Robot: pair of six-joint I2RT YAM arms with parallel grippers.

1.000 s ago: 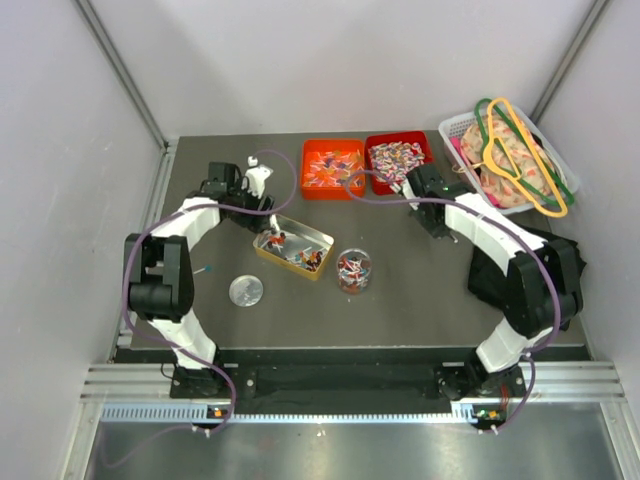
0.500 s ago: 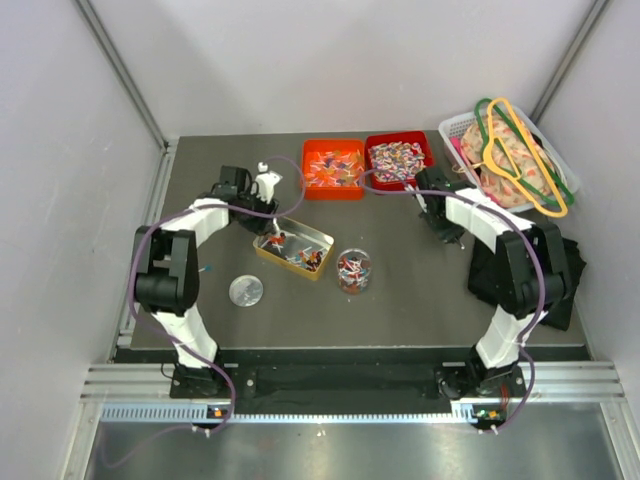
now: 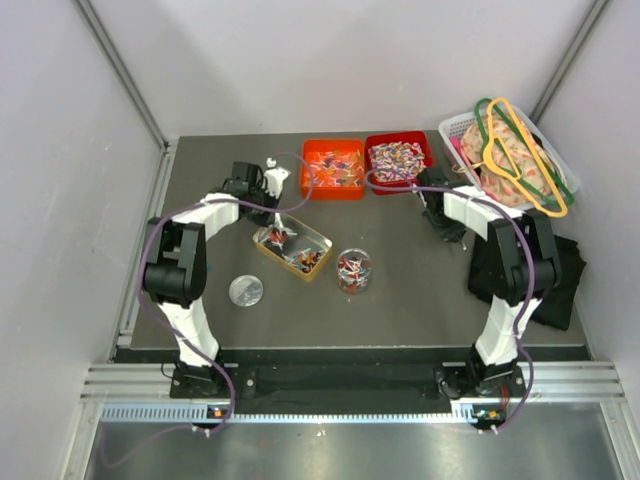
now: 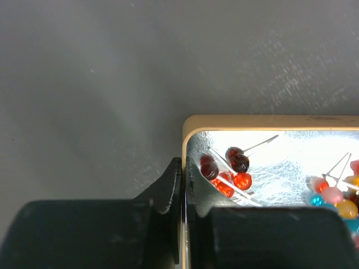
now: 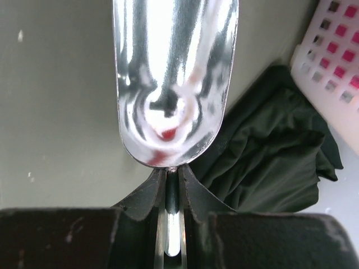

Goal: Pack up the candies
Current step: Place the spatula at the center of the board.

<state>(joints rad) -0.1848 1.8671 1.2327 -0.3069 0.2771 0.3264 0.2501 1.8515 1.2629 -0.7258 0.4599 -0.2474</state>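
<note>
Nearest: jar (image 3: 353, 286) part-filled w/ candies (image 3: 353, 264). Behind it, L gripper (image 4: 184, 168) clenched on rim of gold tin (image 4: 269, 120). Further back, R gripper (image 5: 173, 176) grasping metal scoop (image 5: 174, 73) by handle, near red bin (image 3: 398, 136) heaped w/ more candies. Orange bin (image 3: 333, 142) just left of it, also w/ some.

Shiny mixed-colour candies (image 3: 397, 157) fill the red bin (image 3: 399, 137), some in the jar (image 3: 353, 286)

The tin (image 4: 269, 120) runs off the frame at 3 o'clock. The scoop (image 5: 174, 84) is cropped at 12 o'clock, the basket (image 5: 336, 59) at 2 o'clock. Overhead, single candies (image 3: 398, 158) are too small to distinguish.
</note>
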